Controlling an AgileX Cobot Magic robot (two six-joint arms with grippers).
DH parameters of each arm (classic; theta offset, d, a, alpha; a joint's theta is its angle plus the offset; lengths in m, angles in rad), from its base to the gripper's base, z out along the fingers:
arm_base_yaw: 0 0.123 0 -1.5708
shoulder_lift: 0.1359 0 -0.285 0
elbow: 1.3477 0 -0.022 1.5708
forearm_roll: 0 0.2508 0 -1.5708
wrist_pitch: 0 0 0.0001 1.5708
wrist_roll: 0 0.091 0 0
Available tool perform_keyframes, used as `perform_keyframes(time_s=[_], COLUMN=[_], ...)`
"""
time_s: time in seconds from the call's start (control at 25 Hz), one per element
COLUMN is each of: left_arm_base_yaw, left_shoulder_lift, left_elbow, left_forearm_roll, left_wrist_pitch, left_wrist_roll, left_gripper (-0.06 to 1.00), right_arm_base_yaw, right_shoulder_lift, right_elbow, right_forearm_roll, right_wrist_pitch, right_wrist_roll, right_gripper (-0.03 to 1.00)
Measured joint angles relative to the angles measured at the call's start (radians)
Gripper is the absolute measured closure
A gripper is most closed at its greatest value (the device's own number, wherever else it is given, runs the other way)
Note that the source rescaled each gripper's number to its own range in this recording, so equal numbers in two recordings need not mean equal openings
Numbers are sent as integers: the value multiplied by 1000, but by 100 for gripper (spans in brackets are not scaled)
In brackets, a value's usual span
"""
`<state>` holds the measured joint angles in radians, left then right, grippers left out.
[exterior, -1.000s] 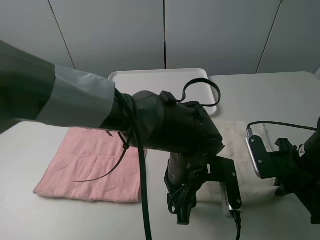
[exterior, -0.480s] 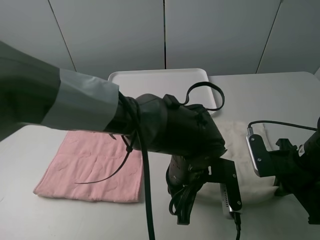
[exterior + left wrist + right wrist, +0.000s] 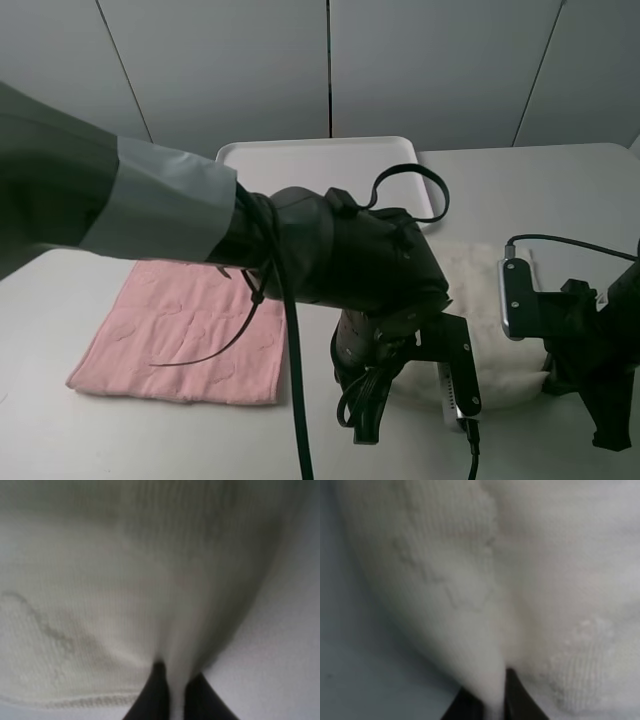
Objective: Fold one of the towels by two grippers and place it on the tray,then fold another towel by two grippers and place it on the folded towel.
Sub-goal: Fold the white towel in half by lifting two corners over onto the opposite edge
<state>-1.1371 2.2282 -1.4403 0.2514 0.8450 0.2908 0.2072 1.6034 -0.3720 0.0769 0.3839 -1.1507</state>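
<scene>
The left fingers (image 3: 150, 697) snapped shut since a second ago; now they pinch a ridge of the cream-white towel (image 3: 100, 605) between the tips; right fingers (image 3: 517, 700) clamped on its edge too; rest of the cloth spreads out ahead of both pairs on the tabletop (image 3: 560, 190); pink towel (image 3: 180, 330) well apart.

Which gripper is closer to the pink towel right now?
Left. The left gripper pinches the cream towel at its edge on the side facing the pink towel. The right gripper pinches the same cloth's opposite side, farther away.
</scene>
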Motion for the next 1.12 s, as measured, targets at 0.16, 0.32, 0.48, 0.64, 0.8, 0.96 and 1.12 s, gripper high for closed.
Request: perform_keyframes(time_s=[0.16,0.32,0.48,0.64,0.8,0.96,1.12], left_arm_base_yaw=[16,60,105,138,159,179,208], left_shoulder_lift=[-19,-68,-123,-170,-196,-196,-196], left_elbow=[10,12,12,12,12,12,12], left_forearm_roll=[-2,-2,-33,-111,-149,-156,-161], left_wrist_pitch=[-24,-32,-56,-110,-150,-191,-224], left_wrist_roll=[0,0,-4,-4,-15,-72,-132], left_gripper=[94,94,94,94,94,94,94], right_arm_base_yaw=[2,2,2,2,2,2,2], right_shoulder_lift=[-64,-155,-249,-329,-390,-403,-403], right_elbow=[13,14,15,15,-6,-45,-72], right_forearm_roll=[15,20,59,98,98,98,81], right_wrist_pitch=[63,86,88,88,90,90,80], right_wrist_roll=[62,152,251,378,505,655,813], right_gripper=[97,97,97,97,97,97,97])
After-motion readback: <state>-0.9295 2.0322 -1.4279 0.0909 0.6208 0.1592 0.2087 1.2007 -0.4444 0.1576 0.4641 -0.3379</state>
